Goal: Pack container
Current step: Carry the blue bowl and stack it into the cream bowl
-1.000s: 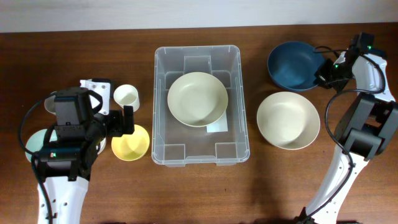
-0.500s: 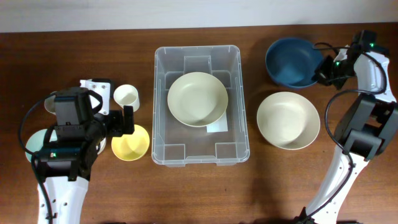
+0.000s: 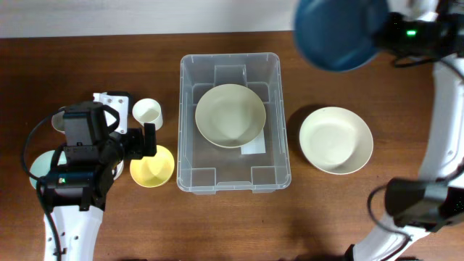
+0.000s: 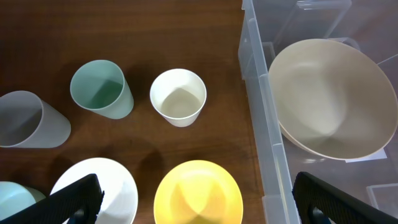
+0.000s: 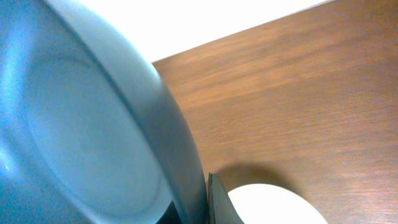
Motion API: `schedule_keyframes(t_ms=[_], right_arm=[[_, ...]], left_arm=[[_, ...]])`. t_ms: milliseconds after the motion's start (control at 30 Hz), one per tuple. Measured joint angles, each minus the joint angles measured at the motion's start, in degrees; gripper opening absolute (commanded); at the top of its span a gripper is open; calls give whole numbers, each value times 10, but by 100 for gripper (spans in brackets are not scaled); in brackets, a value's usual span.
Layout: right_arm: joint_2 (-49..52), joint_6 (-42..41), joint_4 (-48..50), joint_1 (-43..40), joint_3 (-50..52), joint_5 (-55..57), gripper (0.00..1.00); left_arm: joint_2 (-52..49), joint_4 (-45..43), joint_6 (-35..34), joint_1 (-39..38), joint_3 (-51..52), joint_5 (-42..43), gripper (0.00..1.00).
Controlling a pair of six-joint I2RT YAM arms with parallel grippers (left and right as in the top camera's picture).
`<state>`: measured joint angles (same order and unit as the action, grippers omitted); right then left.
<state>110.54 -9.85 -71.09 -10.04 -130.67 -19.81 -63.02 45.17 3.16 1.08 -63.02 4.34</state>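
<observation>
Nearest our side of the table (image 3: 326, 217), we are holding the left gripper (image 4: 196, 186) high over the yellow bowl (image 3: 152, 167), its claw spread wide and carrying nothing. We judge it is poised there to take that bowl when its turn comes. The small crockery is sitting grouped on the left, within that arm's reach. A white dish (image 4: 93, 190) is lying just beside the yellow bowl, and a pale mint dish (image 3: 38, 165) is showing partly from under the arm. On the right, an off-white bowl (image 3: 336, 140) is sitting upright on the wood, apart from the bin and probably awaiting packing.

In the middle, the container (image 3: 190, 145) is standing open-topped between the two arms, so either can reach in. A cream bowl (image 3: 230, 114) is resting inside it and partly covering the white label (image 3: 254, 148).

A little farther back on the left, a mint cup (image 4: 99, 89) and a white cup (image 4: 178, 96) are standing mouth-up. We cannot tell whether the grey cup (image 4: 28, 119) is upright or tipped.

Farthest off, the right gripper (image 3: 388, 32) is pinching the rim of the dark blue bowl (image 3: 337, 32), holding it tilted high off the table beyond the container's far right corner. We judge it is being carried to the bin.

We are counting one container, four bowls, two dishes and three cups.
</observation>
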Motion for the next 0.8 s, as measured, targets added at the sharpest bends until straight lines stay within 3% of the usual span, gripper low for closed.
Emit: schedule_keyframes(t_ms=[100,267,600,767,800], right_arm=[[-6,19,-25,96,0,29,4],[27,29,-27,188,24,59,4],[102,32,-26,269,59,93,4],[120,34,-24,289,61,95,15],[121,36,-21,290,61,95,22]], left_arm=[[0,0,0,0,0,0,100],[0,0,0,0,0,0,100],[0,0,0,0,0,0,100],[0,0,0,0,0,0,100],[0,0,0,0,0,0,100]])
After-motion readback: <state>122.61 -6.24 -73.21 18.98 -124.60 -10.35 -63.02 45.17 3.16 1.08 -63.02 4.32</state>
